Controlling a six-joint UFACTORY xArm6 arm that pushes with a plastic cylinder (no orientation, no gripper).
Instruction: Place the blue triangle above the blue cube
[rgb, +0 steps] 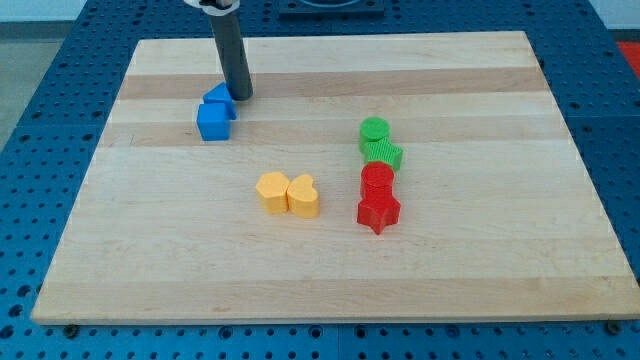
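A pale wooden board (470, 270) lies on a blue perforated table (30, 100). On the board: a blue cube (212, 122) touching a blue triangle (221, 97) at the view's upper left, my tip (240, 96) just beside the triangle; two yellow blocks (288, 193) touching mid-board; a green cylinder (374, 129), green block (383, 152), red cylinder (377, 179) and red star (379, 212) in a column.

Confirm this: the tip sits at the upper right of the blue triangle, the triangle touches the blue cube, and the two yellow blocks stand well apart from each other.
One thing is wrong. In the camera view the two yellow blocks stand pressed together, not apart. The rest holds: my tip is at the upper right of the blue triangle, which touches the blue cube.
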